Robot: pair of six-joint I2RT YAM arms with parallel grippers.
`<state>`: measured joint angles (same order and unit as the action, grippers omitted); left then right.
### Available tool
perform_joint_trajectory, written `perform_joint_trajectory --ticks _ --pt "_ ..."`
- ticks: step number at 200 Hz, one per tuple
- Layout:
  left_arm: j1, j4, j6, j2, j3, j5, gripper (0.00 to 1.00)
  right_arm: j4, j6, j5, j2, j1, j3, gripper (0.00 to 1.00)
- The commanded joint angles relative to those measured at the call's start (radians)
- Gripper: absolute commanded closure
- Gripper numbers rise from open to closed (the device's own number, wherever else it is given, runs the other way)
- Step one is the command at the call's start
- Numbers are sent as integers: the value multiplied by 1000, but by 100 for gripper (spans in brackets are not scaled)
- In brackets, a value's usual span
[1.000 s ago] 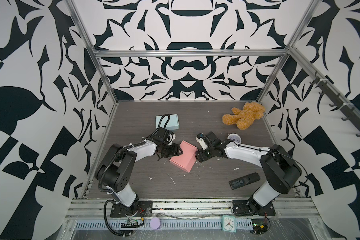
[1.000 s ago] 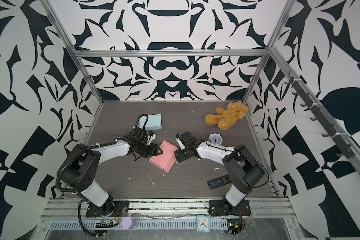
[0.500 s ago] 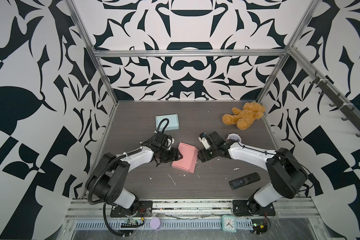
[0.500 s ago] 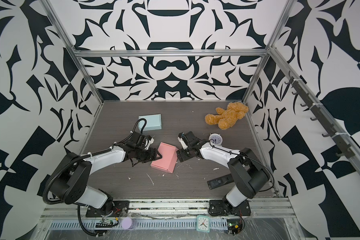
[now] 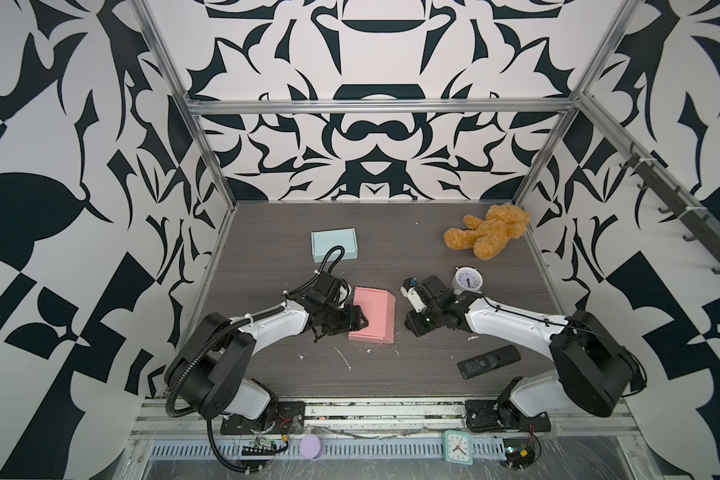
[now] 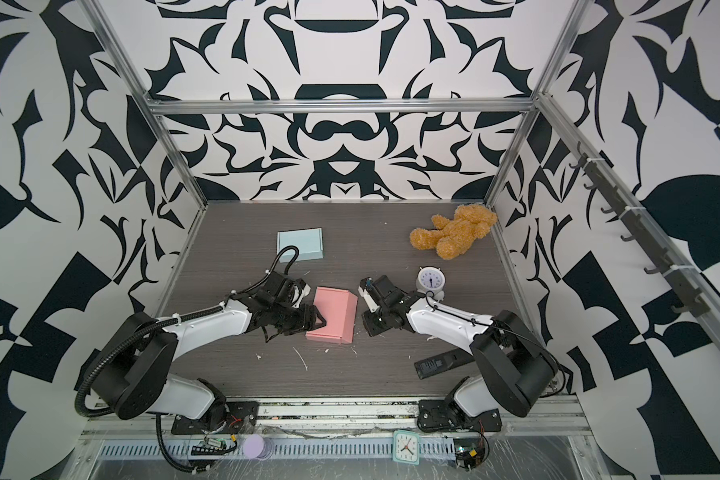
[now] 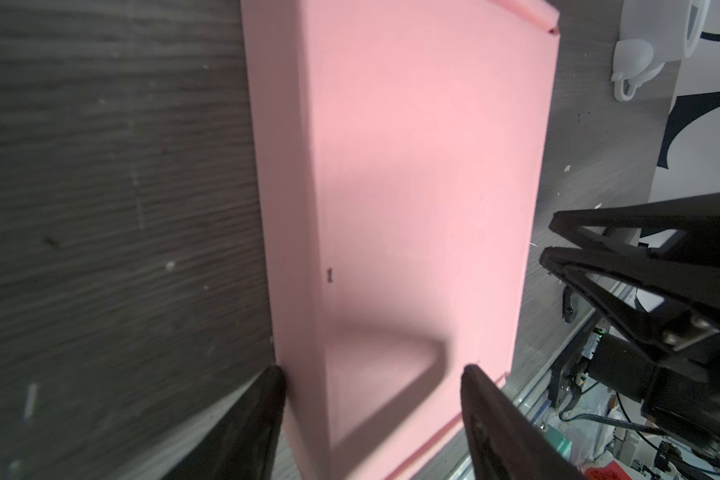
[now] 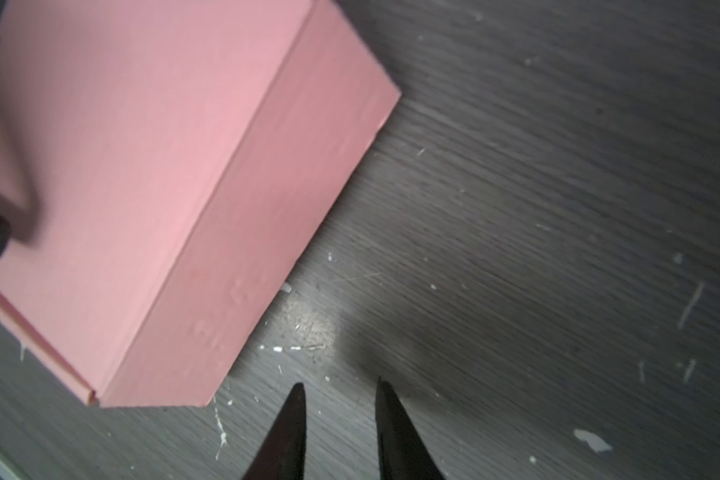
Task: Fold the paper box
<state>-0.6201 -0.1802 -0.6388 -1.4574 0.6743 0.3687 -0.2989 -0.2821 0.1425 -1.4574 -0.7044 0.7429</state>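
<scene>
The pink paper box (image 5: 373,313) (image 6: 333,313) lies folded shut on the dark table, mid-floor in both top views. My left gripper (image 5: 357,322) (image 6: 317,322) is at its left edge, open. In the left wrist view one fingertip (image 7: 276,376) touches the box's (image 7: 412,166) side wall by the table and the other hovers over its top. My right gripper (image 5: 410,326) (image 6: 368,326) hangs just right of the box, apart from it. In the right wrist view (image 8: 339,384) its jaws stand a narrow gap apart over bare table, with the box (image 8: 142,166) off to one side.
A light blue box (image 5: 333,245) lies behind the left arm. A white alarm clock (image 5: 467,279) stands close behind the right wrist, a teddy bear (image 5: 487,232) lies in the far right corner, and a black remote (image 5: 488,362) near the front right. White paper scraps (image 5: 344,359) dot the table.
The pink box has turned from diagonal to nearly square with the table. The left gripper followed along its left edge. The right gripper drew back off the box and its jaws narrowed.
</scene>
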Motion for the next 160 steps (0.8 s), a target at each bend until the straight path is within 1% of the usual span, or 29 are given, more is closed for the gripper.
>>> perform_joint_trajectory --ticks 1,34,81,133,160 --pt "-12 -8 -25 27 -27 -22 30 16 -20 21 7 -16 5 74" --pt "-46 -7 -41 22 -21 -32 30 28 -29 23 -20 -42 21 75" --pt "-80 11 -66 16 -29 -45 30 67 -48 36 -53 -65 19 80" --pt "-112 37 -95 3 -27 -54 30 100 -64 42 -97 -99 35 81" --pt "-137 85 -127 -13 -33 -45 31 114 -70 43 -107 -106 40 82"
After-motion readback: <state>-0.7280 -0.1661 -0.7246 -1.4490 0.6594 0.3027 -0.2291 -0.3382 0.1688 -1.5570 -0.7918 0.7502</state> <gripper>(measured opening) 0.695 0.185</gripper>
